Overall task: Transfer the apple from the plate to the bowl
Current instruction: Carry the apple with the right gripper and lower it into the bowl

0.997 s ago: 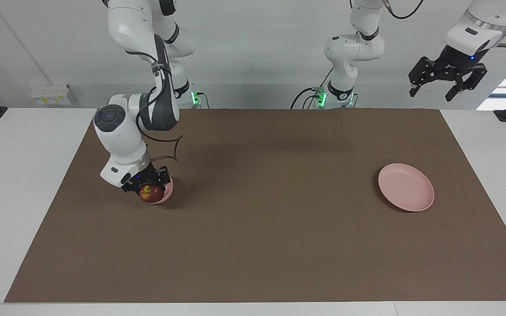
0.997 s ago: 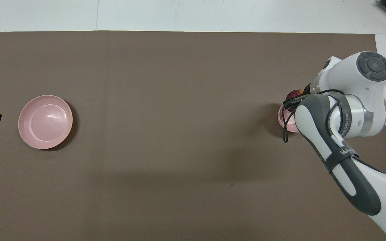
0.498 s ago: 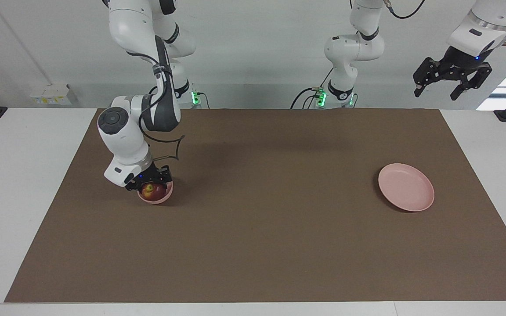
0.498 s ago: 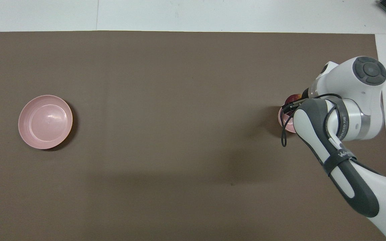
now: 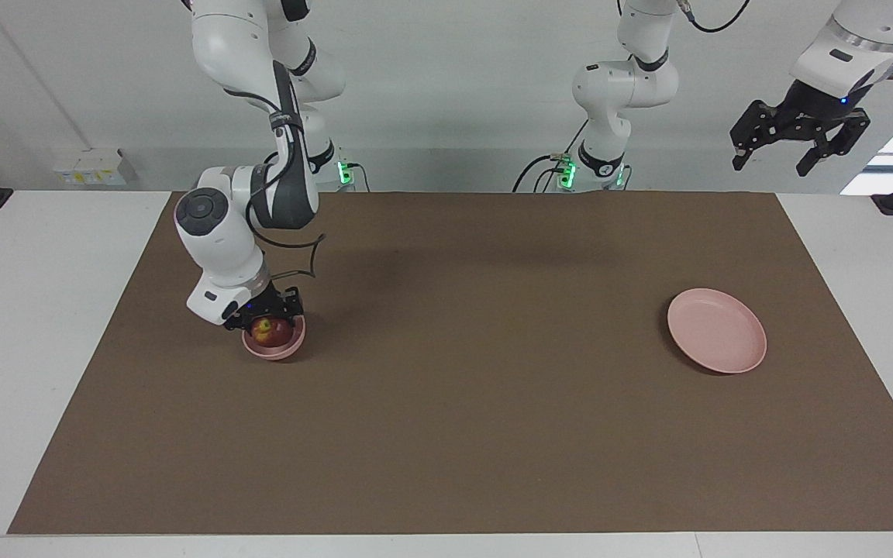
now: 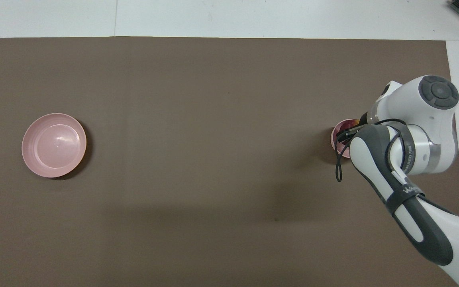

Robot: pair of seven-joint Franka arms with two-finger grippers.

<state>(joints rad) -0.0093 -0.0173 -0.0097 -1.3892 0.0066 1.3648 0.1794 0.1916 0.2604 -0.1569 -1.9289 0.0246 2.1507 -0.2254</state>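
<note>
Down inside the bowl (image 5: 274, 341), toward the right arm's end of the bench (image 5: 446, 434): the apple (image 5: 268, 331), dark red with its yellow patch turned up, still pinched between the jaws of the right gripper (image 5: 264, 322). Held low and pointed almost straight down, presumably so that the fruit gets set on the bottom rather than dropped and sent rolling out. From overhead, mostly hidden under the right arm's wrist, only a sliver of the bowl (image 6: 340, 135) and a trace of red showing. Whether resting on the bowl's floor or hanging just off it, impossible to tell. Well apart, toward the left arm's end: the plate (image 5: 716, 330), bare, its job as the starting place done. Parked high above that end and clear of everything: the left gripper (image 5: 798, 139), jaws spread and holding nothing, waiting out of the way. Left to do, by the look of it: letting go and lifting straight up without tipping the light bowl.
</note>
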